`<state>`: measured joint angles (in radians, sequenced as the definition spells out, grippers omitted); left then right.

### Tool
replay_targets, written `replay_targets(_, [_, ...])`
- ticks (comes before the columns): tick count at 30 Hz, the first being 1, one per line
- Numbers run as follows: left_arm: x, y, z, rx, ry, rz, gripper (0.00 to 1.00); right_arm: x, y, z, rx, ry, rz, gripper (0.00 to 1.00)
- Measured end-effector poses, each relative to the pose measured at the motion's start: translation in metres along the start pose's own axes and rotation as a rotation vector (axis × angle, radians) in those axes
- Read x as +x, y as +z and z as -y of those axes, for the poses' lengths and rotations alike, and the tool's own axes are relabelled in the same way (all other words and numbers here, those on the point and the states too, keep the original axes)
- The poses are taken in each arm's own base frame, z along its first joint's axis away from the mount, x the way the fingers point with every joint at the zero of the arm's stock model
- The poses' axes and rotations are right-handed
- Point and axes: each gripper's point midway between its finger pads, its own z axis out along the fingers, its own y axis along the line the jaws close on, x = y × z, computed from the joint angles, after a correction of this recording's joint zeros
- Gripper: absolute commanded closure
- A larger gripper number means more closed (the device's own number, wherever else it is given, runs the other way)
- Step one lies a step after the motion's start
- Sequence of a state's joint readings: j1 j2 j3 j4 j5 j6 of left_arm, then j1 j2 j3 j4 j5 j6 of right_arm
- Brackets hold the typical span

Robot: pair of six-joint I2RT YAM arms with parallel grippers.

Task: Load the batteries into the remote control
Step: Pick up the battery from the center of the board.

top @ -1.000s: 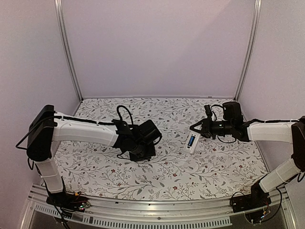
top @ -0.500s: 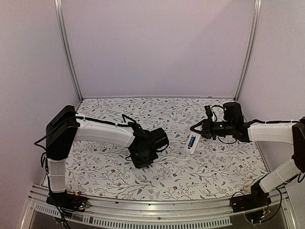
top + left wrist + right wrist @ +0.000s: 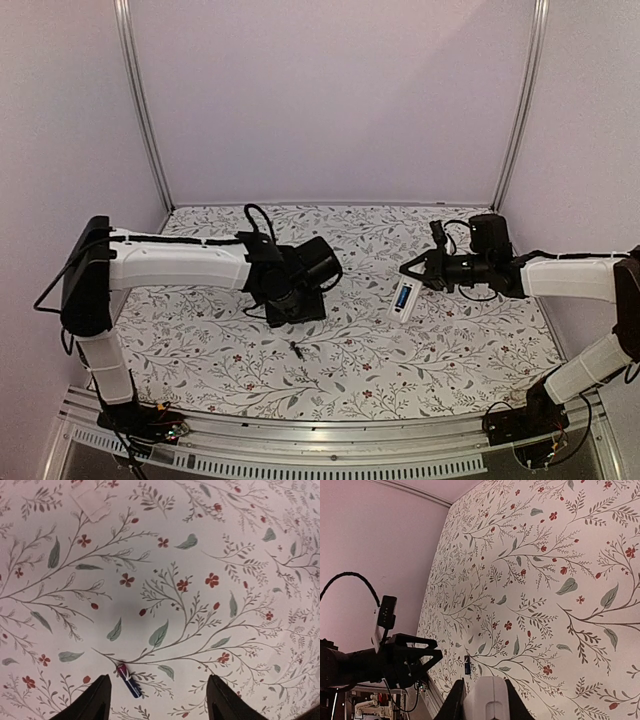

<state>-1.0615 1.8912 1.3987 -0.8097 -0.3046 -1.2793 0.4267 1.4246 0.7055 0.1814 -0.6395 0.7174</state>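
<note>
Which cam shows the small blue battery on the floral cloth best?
Left wrist: the small blue cylindrical battery lies close up on the floral cloth, its colour and shape clear. Top external shows only a dark speck; right wrist shows a small dark-blue sliver far off.

One remote (image 3: 404, 297), two batteries (image 3: 296, 349) (blue).

Floral-patterned table (image 3: 400, 370), plain lilac walls (image 3: 330, 100), perhaps aluminium corner posts (image 3: 143, 110).
</note>
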Motion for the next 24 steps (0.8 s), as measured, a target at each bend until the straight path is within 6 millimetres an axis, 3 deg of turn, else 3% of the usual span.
replay_targets(2, [-0.019, -0.026, 0.012, 0.091, 0.15, 0.049, 0.21, -0.001, -0.002, 0.0, -0.001, -0.001, 0.005, 1.0])
replay_targets(4, [-0.036, -0.06, 0.025, 0.205, 0.369, 0.116, 0.2, -0.002, -0.004, -0.001, -0.004, -0.004, 0.01, 1.0])
replay_targets(7, [-0.042, -0.095, 0.024, 0.287, 0.73, 0.199, 0.19, -0.002, -0.005, -0.002, -0.006, -0.005, 0.011, 1.0])
replay_targets(9, [-0.037, -0.102, 0.013, 0.284, 0.965, 0.234, 0.18, -0.001, -0.005, -0.002, -0.007, -0.005, 0.009, 1.0])
replay_targets(11, [-0.027, -0.094, -0.001, 0.255, 1.177, 0.228, 0.18, 0.0, -0.005, -0.001, -0.007, -0.003, 0.007, 1.0])
replay_targets(16, [0.011, -0.053, -0.036, 0.221, 1.633, 0.079, 0.22, 0.001, -0.005, -0.002, -0.009, -0.003, 0.005, 1.0])
replay_targets(19, [0.02, -0.035, -0.037, 0.245, 1.799, 0.016, 0.24, 0.003, -0.005, -0.002, -0.016, -0.002, -0.002, 1.0])
replay_targets(24, [0.029, -0.008, -0.024, 0.282, 1.979, -0.061, 0.34, 0.005, -0.005, -0.001, -0.019, 0.0, -0.009, 1.0])
